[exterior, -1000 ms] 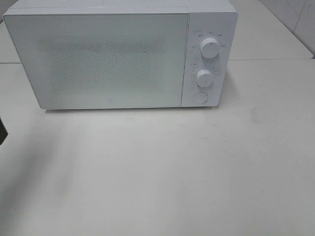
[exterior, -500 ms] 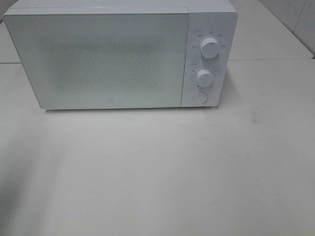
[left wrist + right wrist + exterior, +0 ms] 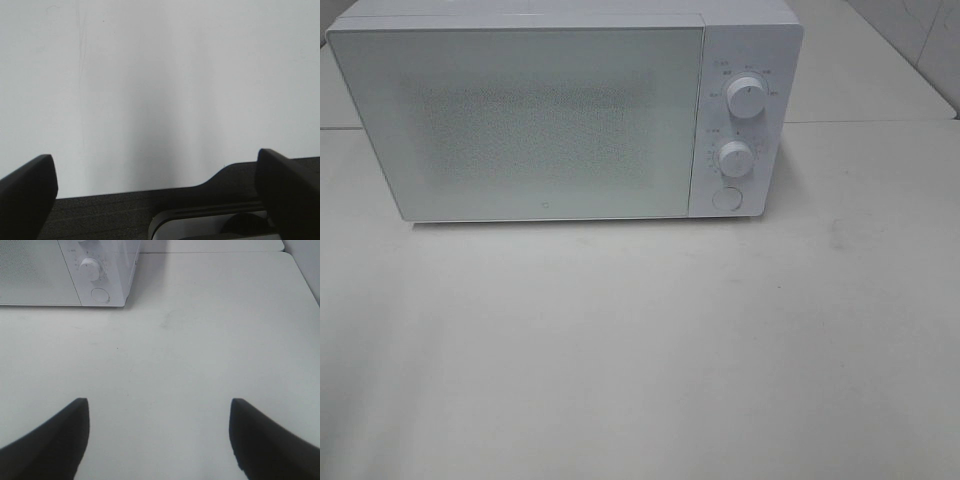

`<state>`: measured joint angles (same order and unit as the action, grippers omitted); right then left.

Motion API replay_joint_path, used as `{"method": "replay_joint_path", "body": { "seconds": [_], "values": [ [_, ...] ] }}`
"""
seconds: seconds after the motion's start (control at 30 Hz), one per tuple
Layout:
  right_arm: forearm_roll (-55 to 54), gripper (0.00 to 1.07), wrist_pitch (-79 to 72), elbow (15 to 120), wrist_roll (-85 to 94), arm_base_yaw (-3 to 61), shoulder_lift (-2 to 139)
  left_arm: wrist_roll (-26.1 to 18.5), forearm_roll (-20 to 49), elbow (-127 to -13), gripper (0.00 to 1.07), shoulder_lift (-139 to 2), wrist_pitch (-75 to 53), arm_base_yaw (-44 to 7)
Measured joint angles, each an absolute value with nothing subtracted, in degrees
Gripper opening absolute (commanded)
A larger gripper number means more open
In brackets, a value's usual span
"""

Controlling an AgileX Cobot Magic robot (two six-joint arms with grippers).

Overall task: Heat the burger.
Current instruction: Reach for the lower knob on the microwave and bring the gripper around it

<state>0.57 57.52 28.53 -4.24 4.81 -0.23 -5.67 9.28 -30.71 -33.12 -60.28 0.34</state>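
1. A white microwave (image 3: pixel 765 45) stands at the back of a pale tabletop (image 3: pixel 640 350), with its door (image 3: pixel 530 125) closed.
2. The left end effector (image 3: pixel 154 157) hangs over the white surface, jaws wide apart and empty.
3. The right end effector (image 3: pixel 159 402) faces the tabletop, jaws apart, holding nothing.
4. The burger shows in no view, so its place cannot be told.

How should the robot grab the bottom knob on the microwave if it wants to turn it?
Probably by its round rim, a finger on each side, coming straight at the front of the microwave. The lower knob is a short white cylinder sticking out of the control panel, so only its sides offer a pinch. The open right gripper faces that end.
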Motion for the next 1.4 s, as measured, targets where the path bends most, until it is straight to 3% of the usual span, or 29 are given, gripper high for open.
{"method": "replay_joint_path", "body": {
  "seconds": [0.2, 0.6, 1.4],
  "values": [
    [0.6, 0.75, 57.5, 28.5, -4.2, 4.8, -0.2, -3.2, 6.5, -29.9, 1.0, -23.9, -61.4, 0.3],
    [0.6, 0.75, 57.5, 28.5, -4.2, 4.8, -0.2, -3.0, 6.2, -29.9, 1.0, -2.0, -61.4, 0.3],
    [0.0, 0.75, 57.5, 28.5, -4.2, 4.8, -0.2, -3.0, 5.4, -29.9, 1.0, 0.2, -61.7, 0.3]
  ]
}}
